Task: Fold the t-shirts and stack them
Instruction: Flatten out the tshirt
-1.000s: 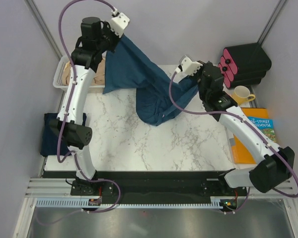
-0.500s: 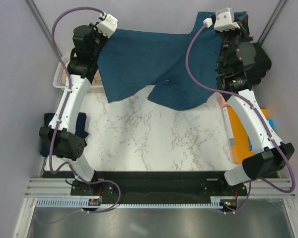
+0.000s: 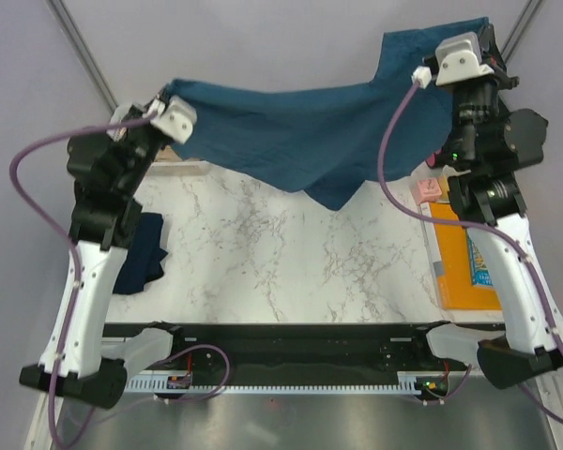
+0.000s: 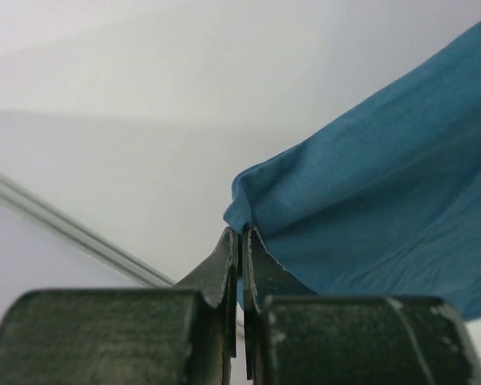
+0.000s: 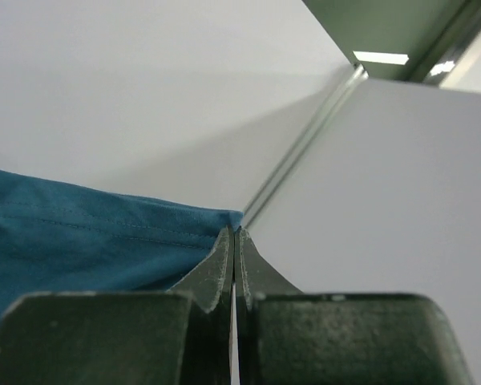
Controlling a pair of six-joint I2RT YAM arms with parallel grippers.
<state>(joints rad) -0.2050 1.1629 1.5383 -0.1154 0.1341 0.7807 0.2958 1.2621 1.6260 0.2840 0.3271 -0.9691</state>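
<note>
The teal-blue t-shirt [image 3: 300, 131] hangs spread in the air above the back of the marble table [image 3: 281, 262]. My left gripper [image 3: 166, 89] is shut on its left corner, and my right gripper [image 3: 486, 30] is shut on its right corner, held higher. In the left wrist view the jaws [image 4: 241, 234] pinch the shirt's folded edge [image 4: 369, 192]. In the right wrist view the jaws [image 5: 235, 233] pinch a hemmed edge [image 5: 80, 241]. The dark navy t-shirt [image 3: 141, 251] lies bunched at the table's left edge. The beige-tan shirt is mostly hidden.
An orange book [image 3: 464, 262] lies along the table's right edge, with a small pink object [image 3: 427, 190] beside it. The enclosure's back wall and corner posts stand close behind both grippers. The white basket is partly hidden behind the left arm and the shirt.
Both grippers have risen and moved apart, pulling the teal-blue shirt from a hanging bunch into a stretched sheet. The left arm has swung left and toward the near side.
</note>
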